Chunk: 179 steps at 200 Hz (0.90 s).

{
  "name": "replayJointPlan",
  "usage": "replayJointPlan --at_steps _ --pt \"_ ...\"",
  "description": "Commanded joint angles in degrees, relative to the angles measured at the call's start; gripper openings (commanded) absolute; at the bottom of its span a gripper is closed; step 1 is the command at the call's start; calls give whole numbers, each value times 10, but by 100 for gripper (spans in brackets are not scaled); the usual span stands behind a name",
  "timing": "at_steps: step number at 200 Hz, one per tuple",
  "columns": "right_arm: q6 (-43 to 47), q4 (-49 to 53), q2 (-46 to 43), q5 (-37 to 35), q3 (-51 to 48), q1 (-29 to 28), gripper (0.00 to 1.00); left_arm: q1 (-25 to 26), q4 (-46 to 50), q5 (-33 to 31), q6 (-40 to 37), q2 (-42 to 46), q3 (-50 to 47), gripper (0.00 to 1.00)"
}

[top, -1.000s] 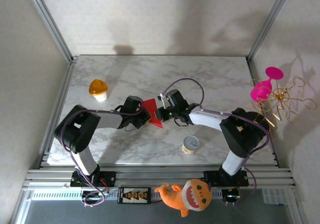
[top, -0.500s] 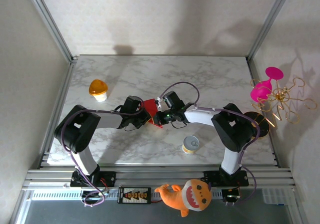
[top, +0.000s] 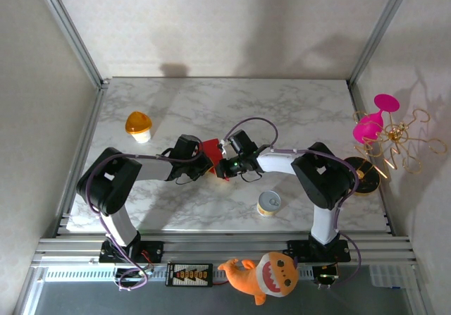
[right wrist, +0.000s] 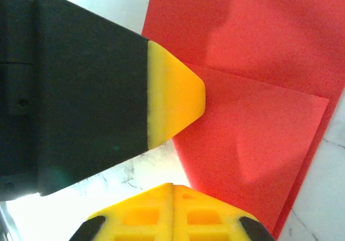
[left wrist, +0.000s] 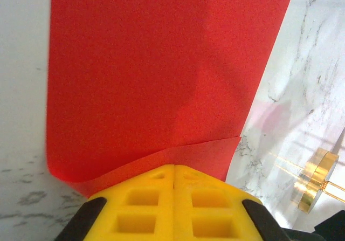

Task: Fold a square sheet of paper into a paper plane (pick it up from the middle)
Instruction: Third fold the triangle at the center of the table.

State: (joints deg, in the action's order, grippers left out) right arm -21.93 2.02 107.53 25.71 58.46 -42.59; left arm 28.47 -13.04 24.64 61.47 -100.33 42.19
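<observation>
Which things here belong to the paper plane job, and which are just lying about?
Job: red sheet of paper, left gripper clamping it, right gripper.
Lying about: orange-lidded cup, yellow tin, shark plush, pink glass, gold wire stand.

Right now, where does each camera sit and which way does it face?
Top external: above and behind the bases, looking down at the table; both arms show, left gripper and right gripper meeting at the red paper.
Left wrist: on the left arm, looking along its shut gripper onto the paper.
Right wrist: on the right arm, looking past its shut gripper at the creased paper and the left gripper's tip.
Shared: all three see the red paper.
</observation>
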Motion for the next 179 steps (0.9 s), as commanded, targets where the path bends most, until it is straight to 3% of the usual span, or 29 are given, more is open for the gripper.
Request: replayJointPlan --at_steps 1,179 --pt "-7 13 8 9 4 -3 7 4 39 -19 -9 -23 -2 5" --pt "-2 27 27 21 -8 -3 8 4 45 -22 -10 -28 3 5"
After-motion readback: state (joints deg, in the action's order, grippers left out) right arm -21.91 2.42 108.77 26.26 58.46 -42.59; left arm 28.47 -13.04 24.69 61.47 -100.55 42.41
